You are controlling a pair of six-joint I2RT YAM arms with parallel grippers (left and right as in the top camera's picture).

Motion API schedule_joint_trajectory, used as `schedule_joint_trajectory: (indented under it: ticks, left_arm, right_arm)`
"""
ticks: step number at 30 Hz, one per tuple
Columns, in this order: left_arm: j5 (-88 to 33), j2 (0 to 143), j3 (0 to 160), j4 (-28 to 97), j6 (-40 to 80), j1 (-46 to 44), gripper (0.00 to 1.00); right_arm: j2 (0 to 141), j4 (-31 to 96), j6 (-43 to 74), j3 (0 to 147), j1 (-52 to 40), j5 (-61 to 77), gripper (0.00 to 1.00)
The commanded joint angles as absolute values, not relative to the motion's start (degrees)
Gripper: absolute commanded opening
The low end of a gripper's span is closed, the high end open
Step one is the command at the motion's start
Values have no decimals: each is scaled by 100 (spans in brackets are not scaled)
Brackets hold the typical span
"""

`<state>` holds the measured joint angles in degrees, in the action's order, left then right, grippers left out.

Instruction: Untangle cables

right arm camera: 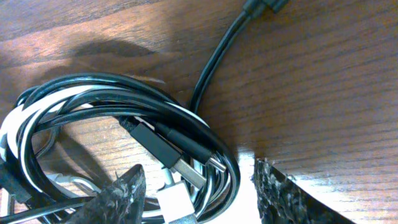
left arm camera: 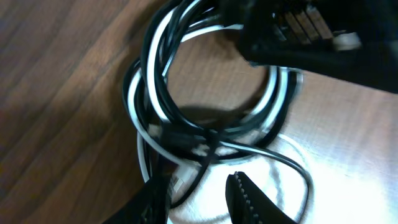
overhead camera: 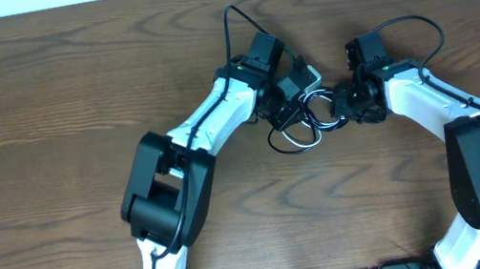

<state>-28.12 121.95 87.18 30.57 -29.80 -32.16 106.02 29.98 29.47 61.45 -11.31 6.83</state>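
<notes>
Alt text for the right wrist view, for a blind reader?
A tangled coil of black and white cables lies on a wooden table, with the right gripper open, its fingers either side of the coil's near edge. A black, silver-tipped USB plug lies across the coil; one black cord runs to the top edge.

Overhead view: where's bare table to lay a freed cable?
The table is bare left of the left arm, along the far edge, and at the front between it and the right arm. Crowded centre: left gripper and right gripper flank the cables.
</notes>
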Motion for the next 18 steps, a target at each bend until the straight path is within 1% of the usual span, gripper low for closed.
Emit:
schedule_joint_trajectory:
  ticks: [1,3,4,5,9,10,12,17,18]
  left_arm:
    - [-2779,12429,8742,2899,-3148,-3258,30]
    - [-2779,12449,8742,2808,-3148,-3295,24]
    - [-2777,12449,8742,2759,-3148,-3301,11]
    - [-2777,12449,8744,2679,-3146,-3308,8]
    - [-2777,12422,8746,2644,-3004,-3299,7]
    - [-2777,12376,8746,2644,-2799,-3280,7]
    - [-2775,12245,8757,2644,-2335,-3208,8]
    - [-2779,11542,8766,2663,-572,-2803,7]
    - [-2779,11428,8766,2670,-373,-2744,7]
  right_arm:
    - [10975,3109,2904,5944,-1092,467,54]
    - [10975,3109,2904,5944,-1092,464,54]
    - [10975,3109,2904,5944,-1092,464,54]
    - [10975,3105,2906,5944,-1092,464,54]
    - [10978,3107,2908,5944,-1090,460,52]
    - [10978,3107,2910,5944,-1085,460,52]
    - [10978,3111,2932,5942,-1085,458,51]
    - [10980,3153,3216,5892,-1081,303,49]
    - [10980,3153,3218,5887,-1081,294,49]
